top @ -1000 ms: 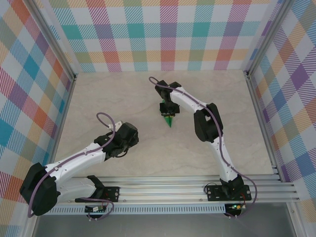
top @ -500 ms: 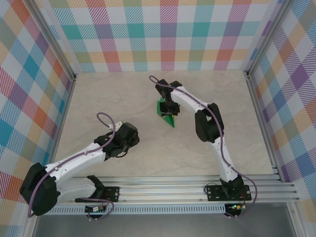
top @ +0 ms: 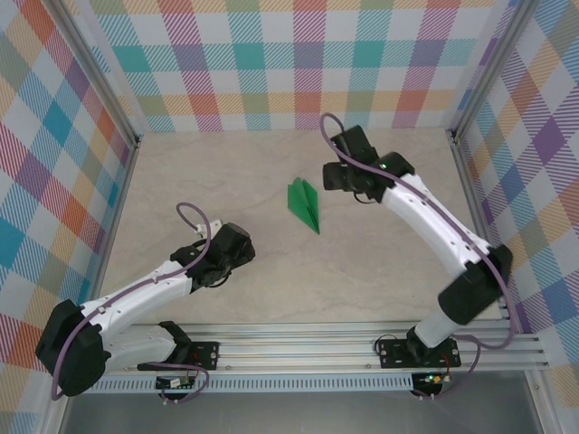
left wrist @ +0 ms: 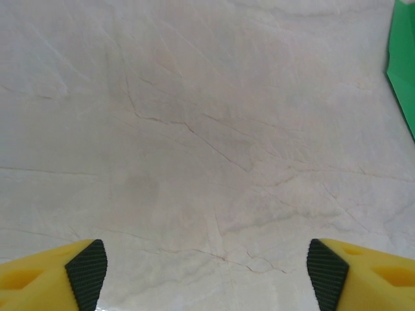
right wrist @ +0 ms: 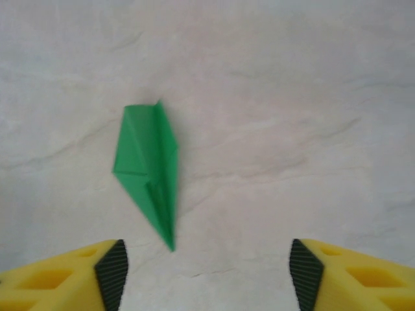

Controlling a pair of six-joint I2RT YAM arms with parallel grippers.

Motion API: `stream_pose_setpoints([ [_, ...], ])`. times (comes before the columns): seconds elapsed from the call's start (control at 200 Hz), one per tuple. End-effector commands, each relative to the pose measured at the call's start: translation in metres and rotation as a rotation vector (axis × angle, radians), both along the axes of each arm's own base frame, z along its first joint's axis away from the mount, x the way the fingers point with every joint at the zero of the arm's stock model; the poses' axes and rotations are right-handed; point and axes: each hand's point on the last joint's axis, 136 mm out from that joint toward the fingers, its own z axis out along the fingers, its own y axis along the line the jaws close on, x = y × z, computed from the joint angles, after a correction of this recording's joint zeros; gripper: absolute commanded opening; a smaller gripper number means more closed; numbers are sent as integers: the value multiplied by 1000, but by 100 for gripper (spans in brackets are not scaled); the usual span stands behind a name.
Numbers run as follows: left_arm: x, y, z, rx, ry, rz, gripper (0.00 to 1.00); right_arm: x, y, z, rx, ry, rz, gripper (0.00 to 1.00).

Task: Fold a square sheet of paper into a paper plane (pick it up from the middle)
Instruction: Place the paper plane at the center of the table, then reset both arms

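The right pincer [right wrist: 207, 275] stands released, its two yellow fingers [right wrist: 58, 275] spread wide with black pads [right wrist: 111, 272] facing each other and only bare bench [right wrist: 292, 97] between them; just ahead of it, apart from both fingers, lies the paper plane [right wrist: 150, 172], a bright green dart with a centre crease, its sharp tip pointing back toward the pincer and lying nearer the left finger than the right, its blunt tail farther off. In the top view the right pincer hangs over the far part of the bench, to the right of the plane [top: 305, 204]; the plane rests near the middle of the bench, tail toward the far wall and tip toward the near right. The left pincer [left wrist: 207, 278] is released too, fingers wide apart and nothing between them but pale marbled bench; a green edge of the plane shows at the upper right of its wrist view, well apart from it. Checked walls [top: 271, 63] enclose the bench.
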Motion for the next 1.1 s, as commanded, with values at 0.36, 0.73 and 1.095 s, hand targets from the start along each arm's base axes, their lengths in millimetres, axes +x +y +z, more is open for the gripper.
stream_pose_setpoints([
  [0.36,27,120,50,386,-221,268,100,-6,-191,-149,-129,-132,-379,100],
  [0.73,60,165,42,502,-342,305,100,40,-160,-163,-60,-342,-131,97],
  [1.095,99,145,13,452,-448,125,100,28,-155,-164,54,-423,-54,98],
])
